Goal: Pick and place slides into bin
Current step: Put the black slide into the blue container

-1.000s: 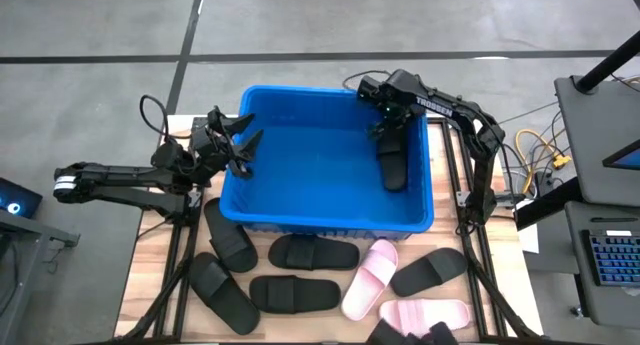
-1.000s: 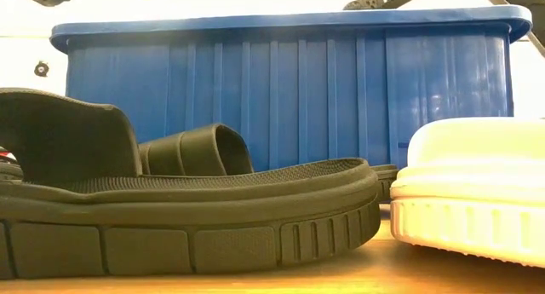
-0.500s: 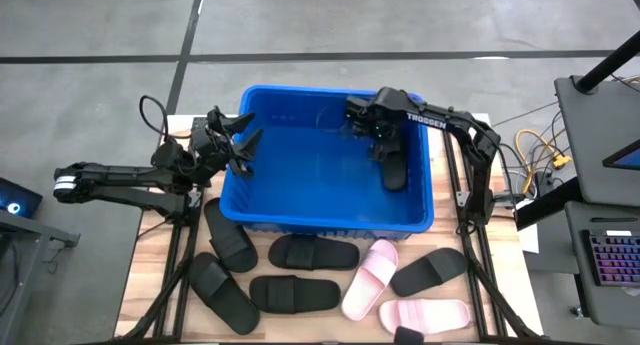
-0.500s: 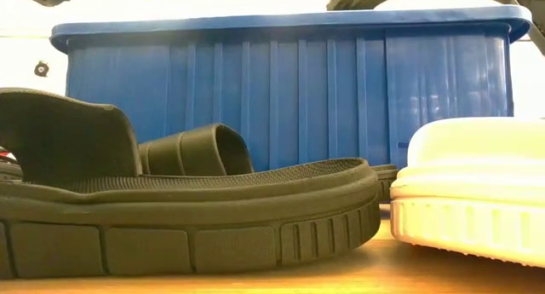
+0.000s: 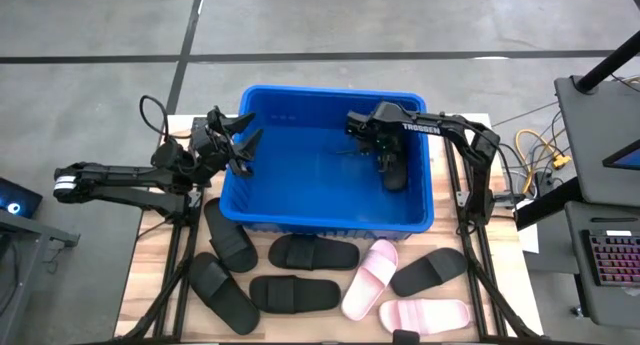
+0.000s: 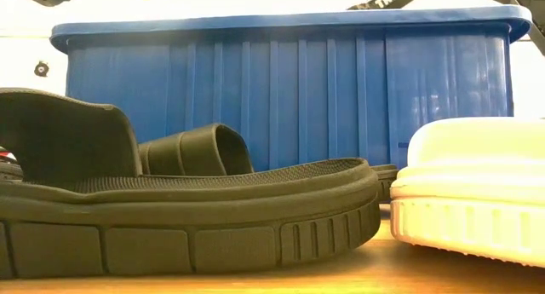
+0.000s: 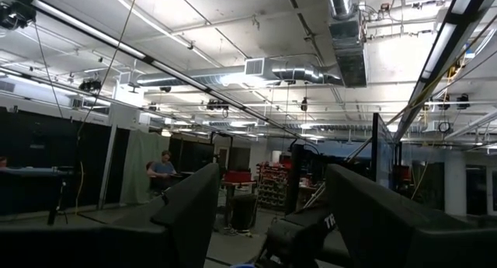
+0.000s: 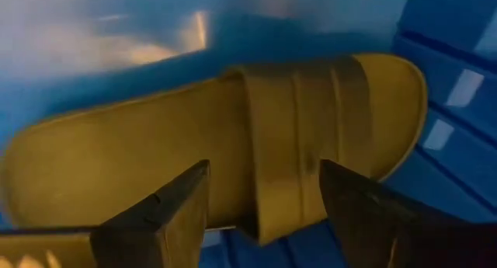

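Inside, the bin [image 5: 262, 217] holds one black slide [image 5: 391, 173] beneath the right hand [image 5: 372, 145], fingers apart.

- bin [image 5: 415, 190]: bright blue, ribbed walls
- slides [image 5: 314, 253]: matte black, most of them
- two slides [image 5: 369, 277]: pale pink
- bench [image 5: 150, 273]: pale wood grain
- floor [image 5: 300, 25]: grey

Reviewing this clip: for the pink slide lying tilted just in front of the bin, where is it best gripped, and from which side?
Probably across the wide strap of the tilted pink slide, coming straight down from above. It lies sole-down on the table, so the raised strap gives the fingers an edge; the flat footbed offers little. The right gripper, over the bin, is nearer.
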{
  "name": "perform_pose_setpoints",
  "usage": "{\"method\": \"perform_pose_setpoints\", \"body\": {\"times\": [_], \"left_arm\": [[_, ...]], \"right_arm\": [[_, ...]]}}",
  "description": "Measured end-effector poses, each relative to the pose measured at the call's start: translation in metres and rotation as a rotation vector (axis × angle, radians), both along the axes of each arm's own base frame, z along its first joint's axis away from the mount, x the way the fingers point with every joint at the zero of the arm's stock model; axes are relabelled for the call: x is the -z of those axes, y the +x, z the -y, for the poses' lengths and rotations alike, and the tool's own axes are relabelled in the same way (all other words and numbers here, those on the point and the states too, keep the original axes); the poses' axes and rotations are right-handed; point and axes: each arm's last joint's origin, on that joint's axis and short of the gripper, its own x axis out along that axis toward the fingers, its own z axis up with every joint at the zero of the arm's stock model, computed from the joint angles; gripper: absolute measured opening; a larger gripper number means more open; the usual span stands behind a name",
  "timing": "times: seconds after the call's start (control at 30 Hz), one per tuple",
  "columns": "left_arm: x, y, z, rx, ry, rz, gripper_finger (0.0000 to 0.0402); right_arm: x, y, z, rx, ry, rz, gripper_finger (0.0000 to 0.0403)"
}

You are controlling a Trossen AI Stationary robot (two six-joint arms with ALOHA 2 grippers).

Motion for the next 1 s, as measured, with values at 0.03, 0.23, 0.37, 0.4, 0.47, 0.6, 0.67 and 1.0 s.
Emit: {"method": "perform_pose_setpoints", "body": {"times": [0.03, 0.23, 0.37, 0.4, 0.47, 0.6, 0.67, 1.0], "left_arm": [[0.000, 0.000, 0.000, 0.000, 0.000, 0.000, 0.0223], [0.001, 0.000, 0.000, 0.000, -0.001, -0.005, 0.0223], [0.004, 0.001, 0.000, 0.000, -0.002, -0.013, 0.0223], [0.004, 0.001, 0.000, 0.000, -0.002, -0.015, 0.0223], [0.004, 0.001, 0.000, 0.000, -0.002, -0.015, 0.0223], [0.005, 0.001, 0.000, 0.000, -0.002, -0.015, 0.0223], [0.005, 0.001, 0.000, 0.000, -0.002, -0.015, 0.0223], [0.005, 0.001, -0.001, -0.018, -0.014, -0.014, 0.0223]], "right_arm": [[0.001, 0.000, 0.000, -0.004, -0.014, -0.005, 0.0230], [0.013, -0.002, 0.000, -0.036, -0.064, -0.031, 0.0223], [0.017, -0.002, 0.001, -0.037, -0.116, -0.043, 0.0210], [0.017, -0.002, 0.001, -0.037, -0.116, -0.040, 0.0203], [0.017, -0.002, 0.000, -0.036, -0.106, -0.034, 0.0183], [0.017, -0.001, 0.000, -0.035, -0.092, -0.024, 0.0119], [0.017, 0.000, -0.001, -0.031, -0.059, -0.006, 0.0080], [0.005, 0.001, -0.002, -0.002, -0.060, 0.105, 0.0011]]}}
